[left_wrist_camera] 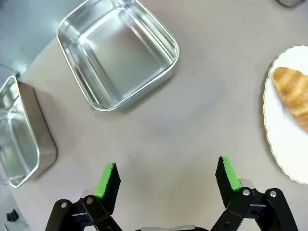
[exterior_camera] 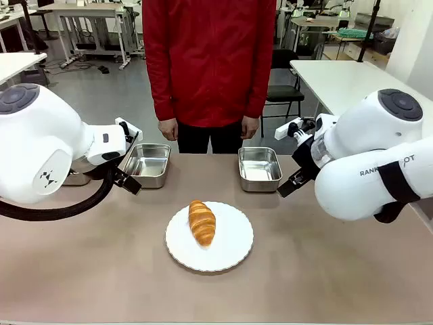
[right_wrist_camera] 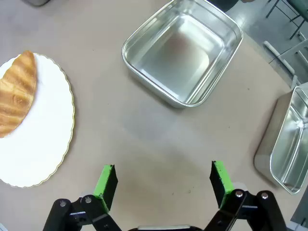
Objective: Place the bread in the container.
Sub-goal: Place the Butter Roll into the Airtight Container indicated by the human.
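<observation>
The croissant (exterior_camera: pixel 201 222) lies on a round white plate (exterior_camera: pixel 230 244) in the middle of the table (exterior_camera: pixel 101 271), its long axis running from 12 to 6 o'clock, and it sits toward the plate's 11 o'clock part.

The left gripper (left_wrist_camera: pixel 166 175) hovers over bare tabletop with its jaws spread wide and nothing between the green pads. In the left wrist view the croissant shows at 2 o'clock from the jaws, well apart and cut off by the picture's edge.

The right gripper (right_wrist_camera: pixel 163 178) also stands released with nothing between its pads. In the right wrist view the croissant lies at 10 o'clock, again well apart.

Between each pair of jaws and the croissant lie tabletop and the plate's scalloped rim.

In the left wrist view the inner left pan (left_wrist_camera: pixel 120 53) lies at 11 o'clock from the jaws and the outer left pan (left_wrist_camera: pixel 41 137) at 9 o'clock. In the right wrist view the inner right pan (right_wrist_camera: pixel 185 53) lies at 12 o'clock and the outer right pan (right_wrist_camera: pixel 288 139) at 3 o'clock. Every pan shows a bare steel bottom.

In the front view the two inner pans sit at 11 and 1 o'clock from the plate. A person (exterior_camera: pixel 210 61) in a red top stands at 12 o'clock beyond the far edge, hands hanging at the sides.

Counted: one croissant, one plate, four steel pans (two on each side), two grippers and one person at the table.
</observation>
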Controlling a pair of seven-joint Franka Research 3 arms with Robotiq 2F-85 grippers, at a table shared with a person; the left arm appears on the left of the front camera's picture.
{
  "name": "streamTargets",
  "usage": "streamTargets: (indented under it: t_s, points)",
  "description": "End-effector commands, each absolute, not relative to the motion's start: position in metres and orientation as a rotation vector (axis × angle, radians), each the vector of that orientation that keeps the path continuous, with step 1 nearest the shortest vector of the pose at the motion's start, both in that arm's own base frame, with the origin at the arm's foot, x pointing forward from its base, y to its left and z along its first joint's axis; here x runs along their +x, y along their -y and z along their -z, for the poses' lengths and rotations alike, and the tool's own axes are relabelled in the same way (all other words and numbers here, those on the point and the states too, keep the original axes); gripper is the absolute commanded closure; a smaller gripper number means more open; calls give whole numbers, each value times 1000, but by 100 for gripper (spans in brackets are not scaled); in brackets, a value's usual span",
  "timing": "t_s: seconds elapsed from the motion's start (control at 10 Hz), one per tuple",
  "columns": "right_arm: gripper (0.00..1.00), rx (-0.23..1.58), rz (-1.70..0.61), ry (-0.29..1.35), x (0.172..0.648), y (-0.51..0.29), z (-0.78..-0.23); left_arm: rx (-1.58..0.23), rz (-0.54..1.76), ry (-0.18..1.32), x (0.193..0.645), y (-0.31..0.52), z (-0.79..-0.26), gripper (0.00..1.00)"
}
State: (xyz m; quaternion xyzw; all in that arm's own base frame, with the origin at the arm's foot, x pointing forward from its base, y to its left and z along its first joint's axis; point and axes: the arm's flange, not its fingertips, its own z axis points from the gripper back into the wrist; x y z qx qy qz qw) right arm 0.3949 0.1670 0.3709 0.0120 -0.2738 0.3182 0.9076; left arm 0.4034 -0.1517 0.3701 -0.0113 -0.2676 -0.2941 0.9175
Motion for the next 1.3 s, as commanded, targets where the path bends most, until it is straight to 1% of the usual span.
streamTargets:
  t_s: [0.0, 0.9, 1.0, 1.2]
  points:
    - [0, 25, -657, 565, 395, -167, -371, -23, 605, 551, 403, 152, -370, 0]
    - [0, 24, -657, 565, 395, -167, -371, -24, 605, 550, 403, 152, -370, 0]
    - [0, 71, -685, 565, 406, -164, -402, -35, 634, 545, 413, 147, -399, 0]
    - [0, 96, -642, 596, 431, -141, -457, -80, 623, 574, 430, 121, -456, 0]
